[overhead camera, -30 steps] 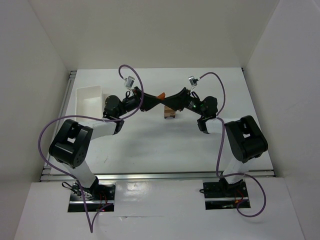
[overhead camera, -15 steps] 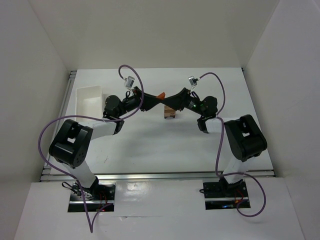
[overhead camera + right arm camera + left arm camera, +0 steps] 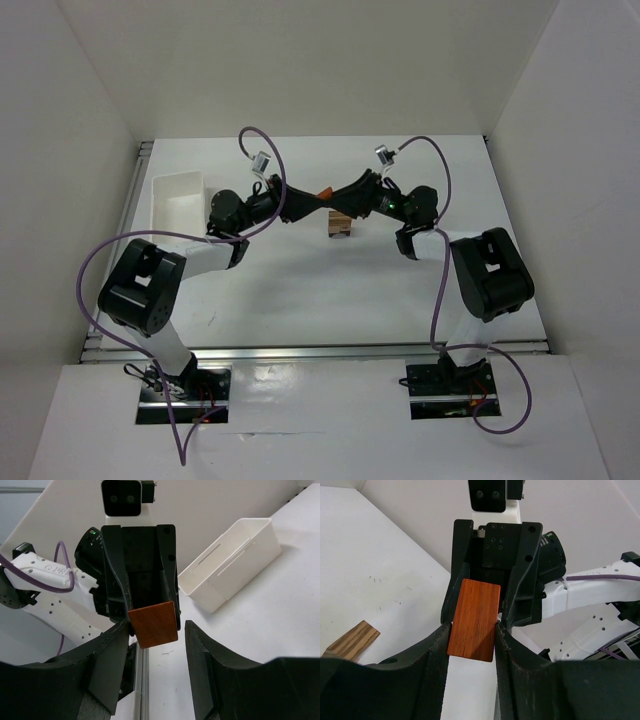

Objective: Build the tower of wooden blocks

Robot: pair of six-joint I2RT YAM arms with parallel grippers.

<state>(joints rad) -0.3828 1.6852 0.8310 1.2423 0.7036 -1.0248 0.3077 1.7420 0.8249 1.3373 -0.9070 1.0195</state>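
Landmark: block stack, on the table between the two arms.
Roof piece position: the orange-red roof piece was in the air just beyond the block stack, slightly to its left.
Left gripper: clamped on the roof piece, one finger against each long side.
Right gripper: faced the left gripper head-on above the block stack. Its jaws were parted around the piece's free end, with one finger at the piece and a gap at the other.
Long axis: ran from the left gripper straight into the right gripper's jaws.
Nearer arm: left, since it carried the piece.
Judgement: probably a handover. The right jaws would need to close squarely on the free end.
Count: one roof piece; one block stack, whose blocks could not be counted; one white tray, well left of the block stack; two grippers.
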